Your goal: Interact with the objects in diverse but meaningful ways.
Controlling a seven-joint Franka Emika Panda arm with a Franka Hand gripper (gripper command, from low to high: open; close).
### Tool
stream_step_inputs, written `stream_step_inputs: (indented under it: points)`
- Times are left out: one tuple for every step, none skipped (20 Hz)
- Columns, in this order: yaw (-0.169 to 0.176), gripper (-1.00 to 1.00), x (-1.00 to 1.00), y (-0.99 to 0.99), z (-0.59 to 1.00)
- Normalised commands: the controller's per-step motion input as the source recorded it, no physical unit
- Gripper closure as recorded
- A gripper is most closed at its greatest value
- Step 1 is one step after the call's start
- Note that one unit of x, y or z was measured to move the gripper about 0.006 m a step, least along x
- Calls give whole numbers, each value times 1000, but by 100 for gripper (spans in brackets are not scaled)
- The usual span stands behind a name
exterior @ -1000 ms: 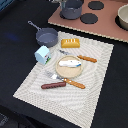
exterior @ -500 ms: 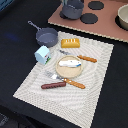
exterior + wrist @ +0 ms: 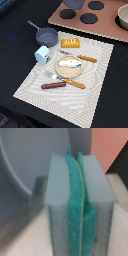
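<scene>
The dark bench (image 3: 15, 45) carries a pale striped placemat (image 3: 95, 85). The grey long-handled pan (image 3: 46, 36) sits just off the mat's far corner toward the exterior view's left, with the pale blue carton (image 3: 42, 54) near it on the mat's edge. The bread loaf (image 3: 70, 43) lies along the mat's far edge. The silver fish (image 3: 71, 63) rests on the round plate (image 3: 60, 70) at the mat's centre, with the knife (image 3: 80, 56) beyond it and the fork (image 3: 70, 81) in front. The sausage (image 3: 53, 85) lies beside the fork toward the near edge. In the wrist view, the hand (image 3: 79, 203) shows its two pale fingers (image 3: 59, 183) part open, green pads apart, nothing between them.
</scene>
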Motion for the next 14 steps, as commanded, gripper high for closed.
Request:
stream_step_inputs:
  points:
    - [-2,100,617,323,-49]
    - [0,100,674,406,-14]
    - [0,100,720,466,0]
    - [0,100,746,517,0]
    - [0,100,780,517,0]
    - [0,100,826,529,0]
    - [-6,100,797,457,0]
    - [-10,100,857,503,0]
    - [-18,100,894,486,0]
    - [-21,100,920,500,46]
    - [-24,100,920,497,63]
    - [-23,100,917,506,66]
    - [-24,100,920,497,71]
    - [-30,100,903,434,57]
